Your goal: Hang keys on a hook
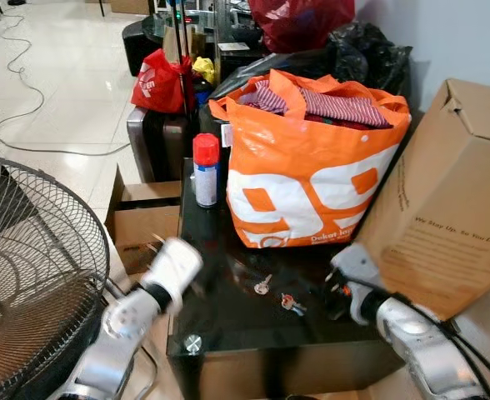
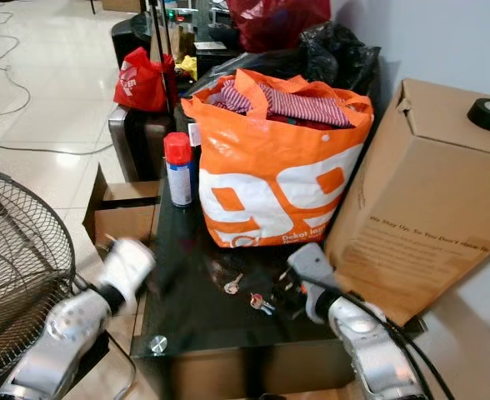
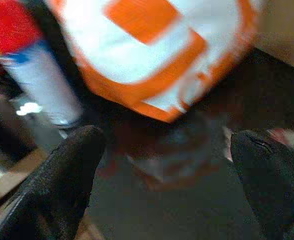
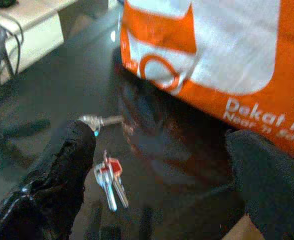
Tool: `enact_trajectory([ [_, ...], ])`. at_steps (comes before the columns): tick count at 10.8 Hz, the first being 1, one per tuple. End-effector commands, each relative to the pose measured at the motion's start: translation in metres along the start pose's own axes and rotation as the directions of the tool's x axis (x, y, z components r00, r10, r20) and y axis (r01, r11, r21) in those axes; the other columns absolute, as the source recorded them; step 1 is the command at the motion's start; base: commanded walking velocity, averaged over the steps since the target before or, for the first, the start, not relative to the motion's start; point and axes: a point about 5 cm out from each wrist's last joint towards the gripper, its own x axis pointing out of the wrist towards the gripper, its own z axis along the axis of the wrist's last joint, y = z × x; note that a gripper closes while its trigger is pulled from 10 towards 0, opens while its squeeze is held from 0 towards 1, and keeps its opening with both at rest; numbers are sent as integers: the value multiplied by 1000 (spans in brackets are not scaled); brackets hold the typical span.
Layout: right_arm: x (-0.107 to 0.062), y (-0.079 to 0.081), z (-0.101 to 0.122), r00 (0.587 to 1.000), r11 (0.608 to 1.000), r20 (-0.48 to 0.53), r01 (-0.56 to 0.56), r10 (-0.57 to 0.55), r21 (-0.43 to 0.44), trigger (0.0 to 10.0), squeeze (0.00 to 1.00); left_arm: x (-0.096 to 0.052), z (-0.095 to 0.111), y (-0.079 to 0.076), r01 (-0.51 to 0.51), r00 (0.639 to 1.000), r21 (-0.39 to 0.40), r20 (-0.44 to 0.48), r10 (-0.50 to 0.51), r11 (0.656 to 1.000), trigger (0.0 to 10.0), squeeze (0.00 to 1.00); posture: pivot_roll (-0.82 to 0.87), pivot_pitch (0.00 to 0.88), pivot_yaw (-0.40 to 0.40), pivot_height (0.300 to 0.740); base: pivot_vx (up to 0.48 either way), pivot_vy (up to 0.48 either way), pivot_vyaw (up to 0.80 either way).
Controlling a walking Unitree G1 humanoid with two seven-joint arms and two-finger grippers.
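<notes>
Glossy pale tile floor (image 1: 70,75), black glass table (image 1: 228,317).

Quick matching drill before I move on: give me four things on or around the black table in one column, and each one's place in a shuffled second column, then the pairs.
Things:
1. keys
2. spray can
3. orange bag
4. cardboard box

Places:
A. leaning at the table's right side
B. flat on the black table, in front of the bag
C. middle of the table, stuffed with striped cloth
D. upright by the bag's left side

Pairs: 1-B, 2-D, 3-C, 4-A

The right tool is open near the keys; the left tool is open too.
</notes>
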Motion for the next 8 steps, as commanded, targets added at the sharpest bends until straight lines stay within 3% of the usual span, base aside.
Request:
enact_trajectory([
  [1,4,0,3,1000,999,2,-24,24,-22,10000,0,0,-4,-5,57,998,19,-31,-57,998,10000,0,-116,0,-37,740,0,0,0],
  [4,20,20,-17,985,990,-118,-118,127,80,10000,0,-9,-5,-16,140,990,34,-38,-139,990,10000,0,-115,14,-30,740,0,0,0],
  [8,36,31,-22,973,970,-124,-170,193,175,10000,0,-31,0,-22,226,973,40,-59,-224,973,10000,0,-79,96,-27,740,0,0,0],
])
